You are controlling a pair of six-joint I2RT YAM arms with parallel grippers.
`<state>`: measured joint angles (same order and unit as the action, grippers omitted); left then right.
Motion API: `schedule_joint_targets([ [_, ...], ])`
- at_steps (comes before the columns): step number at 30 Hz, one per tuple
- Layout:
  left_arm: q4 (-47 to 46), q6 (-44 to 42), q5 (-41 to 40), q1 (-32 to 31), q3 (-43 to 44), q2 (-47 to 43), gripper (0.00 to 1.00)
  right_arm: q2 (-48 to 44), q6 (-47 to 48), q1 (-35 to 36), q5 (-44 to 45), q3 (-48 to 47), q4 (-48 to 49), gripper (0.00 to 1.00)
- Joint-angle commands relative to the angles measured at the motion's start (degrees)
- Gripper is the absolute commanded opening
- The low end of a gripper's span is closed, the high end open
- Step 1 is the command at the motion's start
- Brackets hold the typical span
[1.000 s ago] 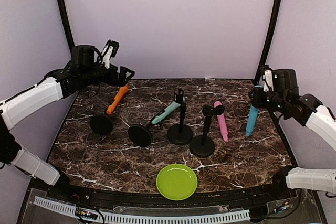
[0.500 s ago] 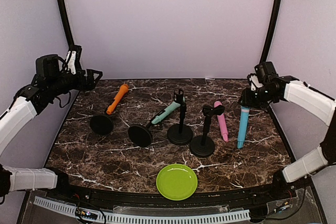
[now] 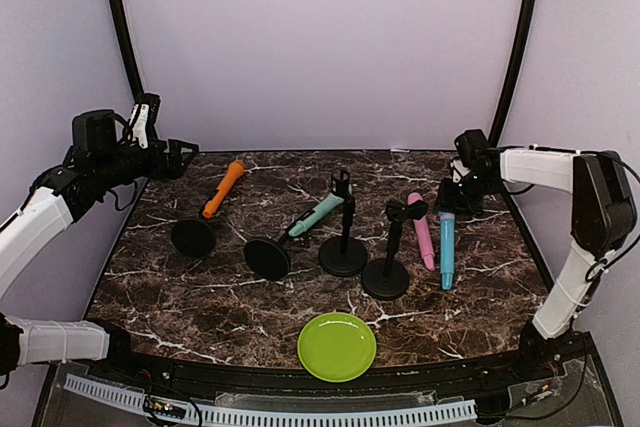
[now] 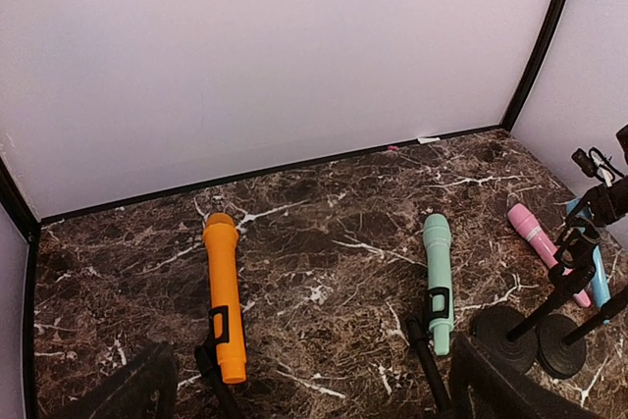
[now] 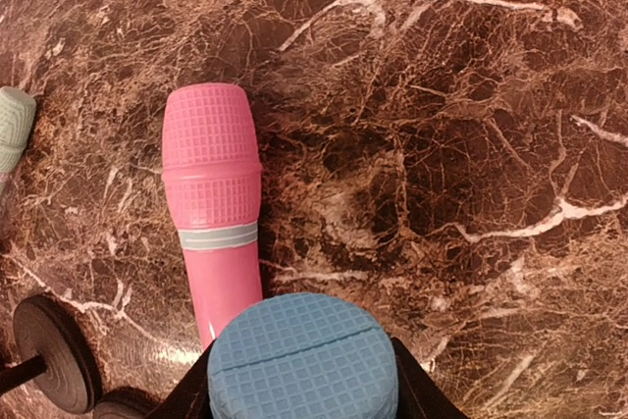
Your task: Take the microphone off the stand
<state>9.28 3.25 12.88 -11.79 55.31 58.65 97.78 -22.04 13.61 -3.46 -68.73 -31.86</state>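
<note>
An orange microphone [image 3: 224, 188] is clipped in a tilted stand [image 3: 192, 237] at the left. A mint microphone [image 3: 316, 215] sits in the clip of a second tilted stand [image 3: 267, 259]. My left gripper [image 3: 188, 155] hovers open near the back left, above and left of the orange microphone [image 4: 223, 291] and apart from it. My right gripper [image 3: 450, 197] is shut on a blue microphone [image 3: 447, 247], whose head [image 5: 302, 360] fills the space between the fingers. A pink microphone [image 3: 421, 230] lies on the table just left of the blue one.
Two upright empty stands [image 3: 343, 247] [image 3: 385, 267] stand mid-table, the right one close to the pink microphone. A green plate [image 3: 337, 346] lies at the front centre. Black frame poles and lilac walls enclose the marble table [image 3: 200, 297].
My right arm has swung left and down with the blue microphone, bringing it beside the pink one. My left gripper pulled back left from the orange microphone, then stayed almost still.
</note>
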Motion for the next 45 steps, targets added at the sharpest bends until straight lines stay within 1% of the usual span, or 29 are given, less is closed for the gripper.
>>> schedule_joint_targets([
  [1,-0.3,0.2,1.3,0.0,-0.5,-0.7,0.99,2.7,-2.8,-0.2,-0.9,-0.7,7.9,0.31],
  [7,-0.2,0.2,1.5,0.0,-0.6,-0.6,0.99,6.8,-5.1,-0.2,-2.1,-2.0,13.2,0.33],
  [13,-0.1,0.4,2.1,0.0,-0.7,-0.2,0.99,9.8,-5.3,-0.2,-0.8,-2.7,16.1,0.45],
  [17,-0.1,0.4,2.1,0.0,-0.6,0.0,0.98,10.5,-6.6,-0.2,-0.6,-2.3,18.2,0.51],
  [20,0.0,0.3,2.2,0.0,-0.6,0.0,0.99,10.4,-7.3,-0.2,-0.9,-1.5,19.8,0.60],
  [24,0.1,0.4,2.2,0.0,-0.6,0.3,0.99,10.7,-7.9,-0.2,-2.3,-0.6,21.1,0.66],
  [27,0.1,0.4,2.4,-0.1,-0.5,0.4,0.99,10.6,-8.3,-0.2,-2.7,0.2,21.8,0.68],
  [37,0.4,-0.3,1.1,0.0,-0.7,0.8,0.99,9.3,-9.0,-0.2,-5.2,2.8,25.6,0.69],
  [45,-0.3,-0.7,-0.1,-0.1,-1.4,1.6,0.98,6.0,-9.2,-0.2,-6.5,5.9,30.7,0.79],
])
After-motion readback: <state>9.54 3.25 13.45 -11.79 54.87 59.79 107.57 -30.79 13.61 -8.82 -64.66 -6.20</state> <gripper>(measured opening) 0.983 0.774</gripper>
